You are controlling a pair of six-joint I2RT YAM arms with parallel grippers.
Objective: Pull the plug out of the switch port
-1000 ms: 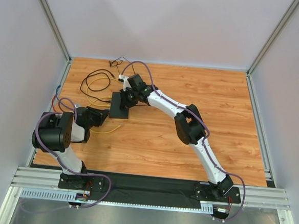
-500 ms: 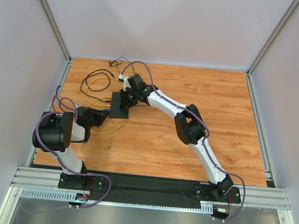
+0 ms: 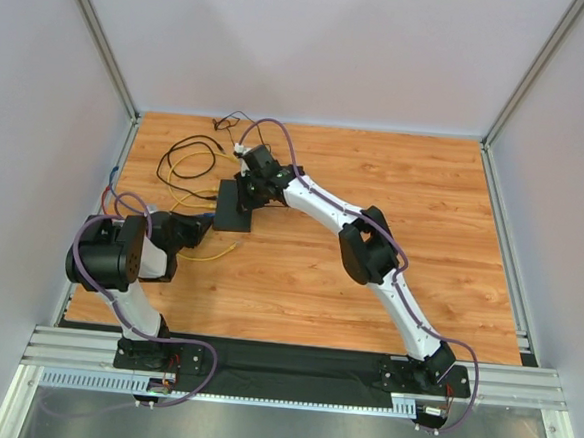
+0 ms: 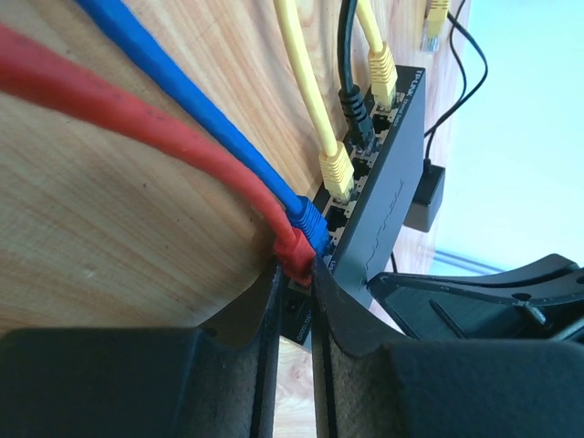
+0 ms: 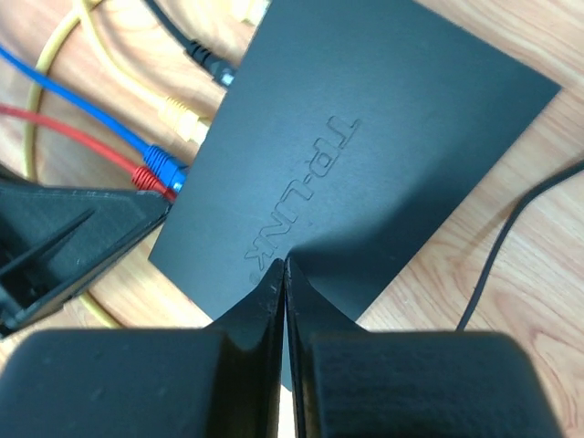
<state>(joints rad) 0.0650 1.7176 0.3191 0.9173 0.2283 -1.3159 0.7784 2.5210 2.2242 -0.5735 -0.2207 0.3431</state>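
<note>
Pull step's on: right gripper (image 5: 285, 270), fingers together, pins the flat matte-black switch box (image 5: 365, 137) toward the far-left corner of the wooden worktop (image 3: 424, 188), left gripper (image 4: 297, 274) seemingly clamped on the red plastic plug (image 4: 294, 248), needing a straight tug out.

Wood-grain table (image 3: 454, 190), pale walls (image 3: 314, 50)

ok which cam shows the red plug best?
Left wrist: the red plug sits close up in the switch port, between the left tool's fingertips. Right wrist shows it small at the switch's edge, beside the left tool. Top external: too small to make out.
</note>
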